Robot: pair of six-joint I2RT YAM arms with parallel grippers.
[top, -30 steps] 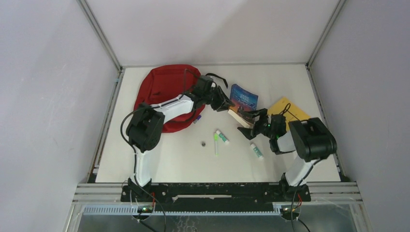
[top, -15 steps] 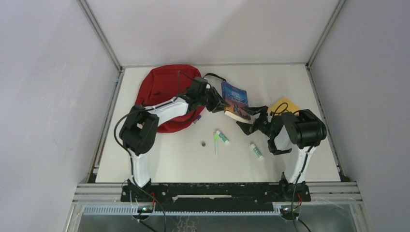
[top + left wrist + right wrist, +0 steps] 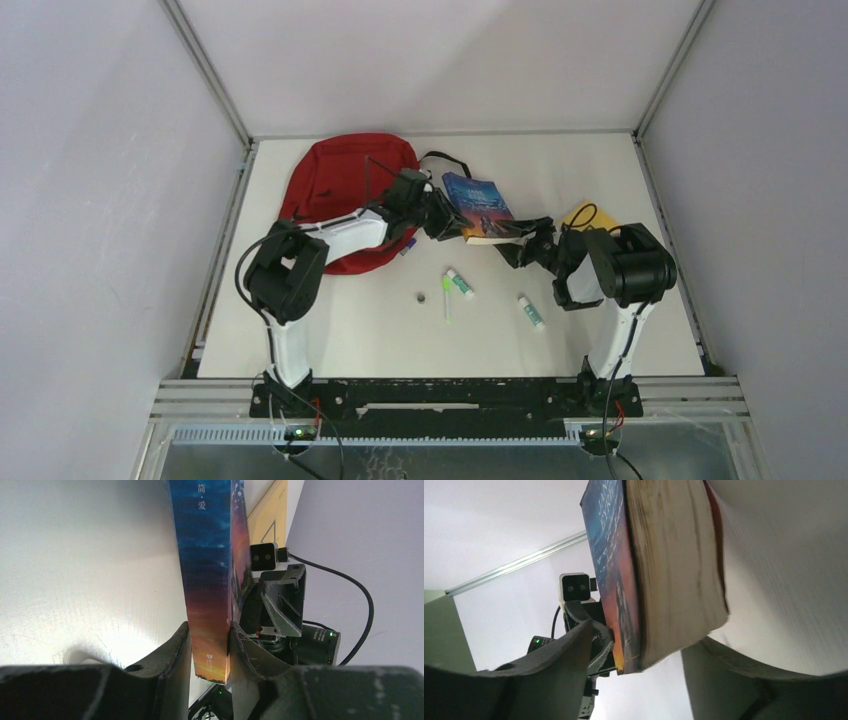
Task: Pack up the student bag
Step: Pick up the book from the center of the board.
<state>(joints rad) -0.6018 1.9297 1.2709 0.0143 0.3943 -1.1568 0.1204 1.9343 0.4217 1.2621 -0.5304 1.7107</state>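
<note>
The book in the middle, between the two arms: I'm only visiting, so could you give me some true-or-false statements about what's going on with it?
1. The left gripper clamps the book by its spine. True.
2. The book lies inside the red bag. False: it is outside, to the bag's right.
3. The right gripper has a finger on each side of the book's page edge. True.
4. The book is the only loose item on the table. False: a white tube and a yellow booklet, among others, lie there.
</note>
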